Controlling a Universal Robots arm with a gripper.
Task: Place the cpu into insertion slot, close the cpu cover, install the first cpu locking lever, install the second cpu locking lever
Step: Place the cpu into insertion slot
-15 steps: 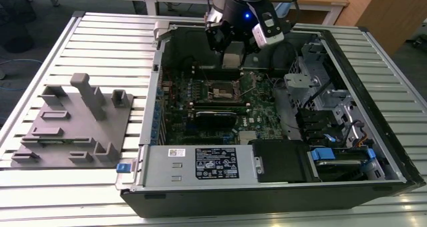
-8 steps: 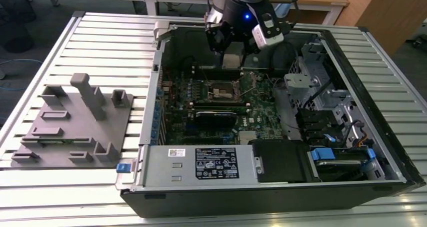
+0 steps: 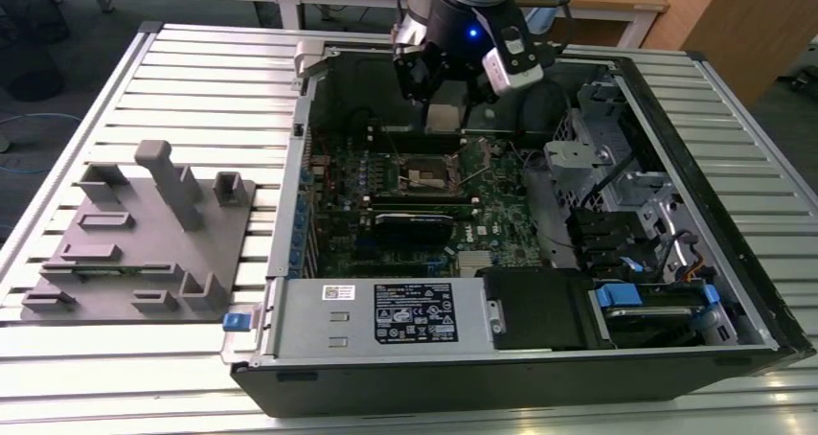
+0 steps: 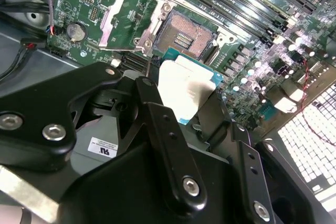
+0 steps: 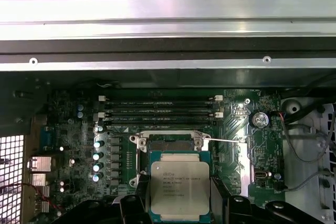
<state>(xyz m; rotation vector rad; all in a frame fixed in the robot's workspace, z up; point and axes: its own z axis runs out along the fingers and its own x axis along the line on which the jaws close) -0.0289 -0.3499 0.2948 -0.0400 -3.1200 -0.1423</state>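
Hand point(image 5: 180, 203) clamps the print-marked cpu point(image 5: 180, 179) above the open insertion slot point(image 4: 190, 35).

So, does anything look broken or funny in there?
Nothing looks broken. The gripper holds the chip near the bare socket, not yet in it, and the metal cover stands flipped open.

Silvery cpu point(image 5: 180, 187) hangs flat near bare insertion slot point(image 4: 190, 35) w/ cpu cover point(image 4: 128, 22) flipped open.

The pincer point(image 4: 181, 97) grips the cpu point(image 4: 185, 83), held just beside the open insertion slot point(image 4: 190, 35). The cpu cover point(image 4: 157, 24) stands flipped open alongside.
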